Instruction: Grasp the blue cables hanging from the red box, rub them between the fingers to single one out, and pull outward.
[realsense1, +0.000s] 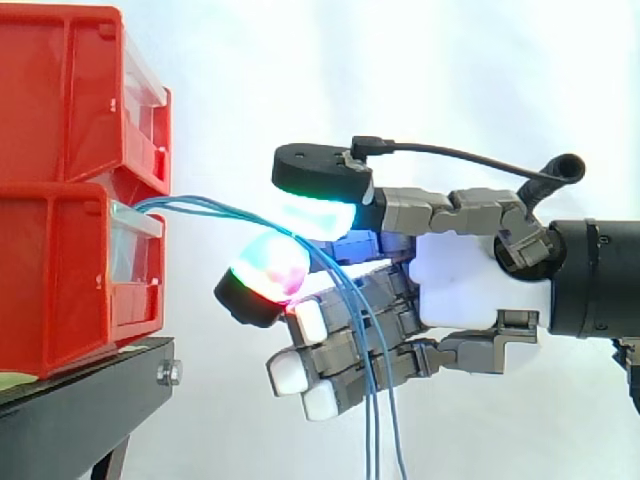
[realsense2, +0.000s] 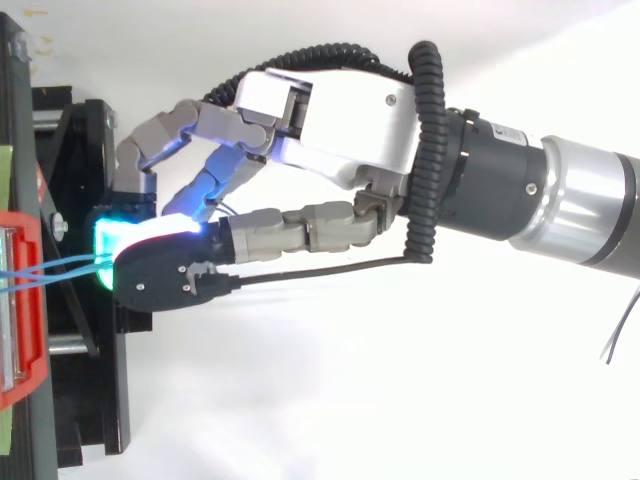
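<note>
The hand (realsense1: 470, 270) pinches the blue cables (realsense1: 205, 203) between two glowing pads, just beside stacked red bins (realsense1: 60, 280) on a black stand (realsense1: 90, 385); white curtain behind.

The robot hand (realsense2: 340, 120) reaches in from the right, glowing pads (realsense2: 122, 240) pinching the blue cables (realsense2: 55, 268) beside the red box (realsense2: 30, 370).
</note>
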